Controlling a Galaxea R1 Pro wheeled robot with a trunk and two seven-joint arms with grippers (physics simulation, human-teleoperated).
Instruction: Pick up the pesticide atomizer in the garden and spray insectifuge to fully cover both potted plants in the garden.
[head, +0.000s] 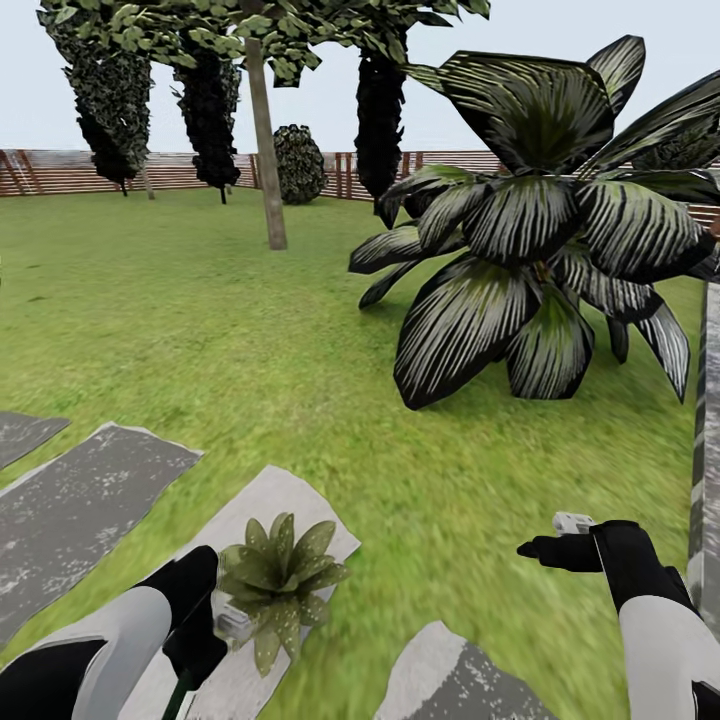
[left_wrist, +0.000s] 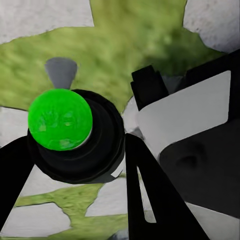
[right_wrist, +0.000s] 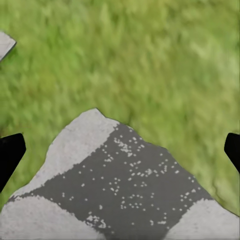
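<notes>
Gripping the pesticide atomizer (left_wrist: 67, 135), the left gripper (left_wrist: 70, 170) has its black fingers (left_wrist: 142, 200) closed on either side of the dark round body; the bright green cap (left_wrist: 60, 119) faces the wrist camera. A grey nozzle tip (left_wrist: 61, 71) projects past the cap over grass. In the head view the left gripper (head: 200, 625) sits low at the frame's left, white forearm behind it, with a thin green stem of the atomizer (head: 180, 690) showing below the hand. Its pale nozzle end (head: 235, 625) is just beside the leaves of a potted plant (head: 278, 580), a low rosette of pointed speckled green leaves standing on a grey paving slab (head: 300, 510).

Right gripper (head: 560, 540): held out over the lawn at the frame's lower right, well apart from the rosette. In the right wrist view its two dark fingertips (right_wrist: 10, 155) sit at opposite edges of the frame, spread wide with nothing between them, above a speckled slab (right_wrist: 125, 185) and grass (right_wrist: 130, 55).

Further out: more slabs (head: 80, 510) lie to the left on the garden (head: 200, 330) lawn. A tall palm (head: 540, 230) with dark white-streaked fronds stands right of centre. Beyond, a thin tree trunk (head: 266, 140), dark shrubs (head: 300, 165) and a brown slatted fence (head: 60, 172) under pale sky.
</notes>
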